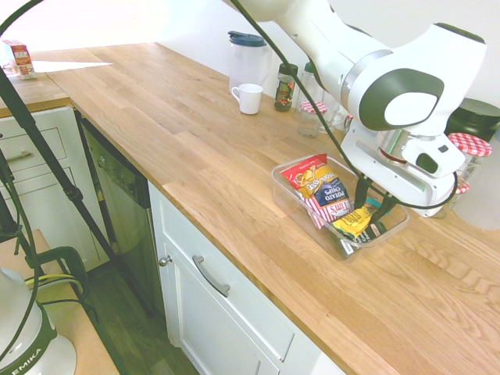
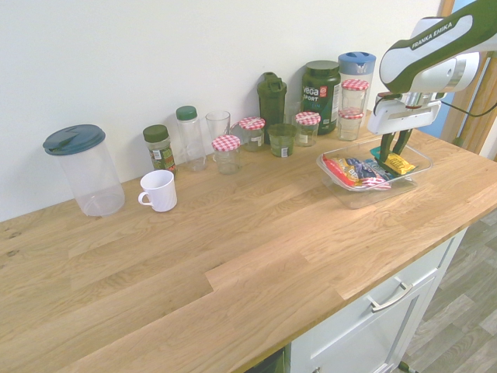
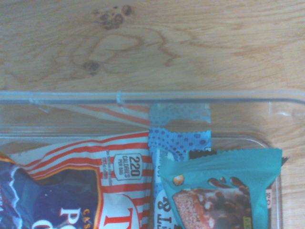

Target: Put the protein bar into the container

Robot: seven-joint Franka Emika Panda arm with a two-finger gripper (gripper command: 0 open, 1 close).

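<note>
I see the protein bar [image 1: 355, 222] as a small flat yellow-wrapped piece; the wrist view shows its teal end [image 3: 224, 186] with a printed picture of a nut-and-chocolate bar. It sits directly beneath the end effector [image 1: 373, 205], whose dark fingers come down onto it and are closed on the protein bar, inside the container [image 1: 291, 195].

The container is a clear, shallow rectangular tub with rounded corners, standing on the wooden counter [image 1: 187, 141]. Beside the end effector, towards the tub's other end, lies a red-and-yellow chip bag [image 1: 316, 187] with red-and-white stripes (the wrist view reads "220 calories" on it). Between the chip bag and the bar I see a blue dotted wrapper [image 3: 178, 138]. A dark packet [image 1: 373, 231] lies just beside the bar, partly hidden.

The white arm [image 1: 375, 70] reaches over the tub with the end effector pointing straight down. Whether the bar rests on the tub floor, I cannot tell.
</note>
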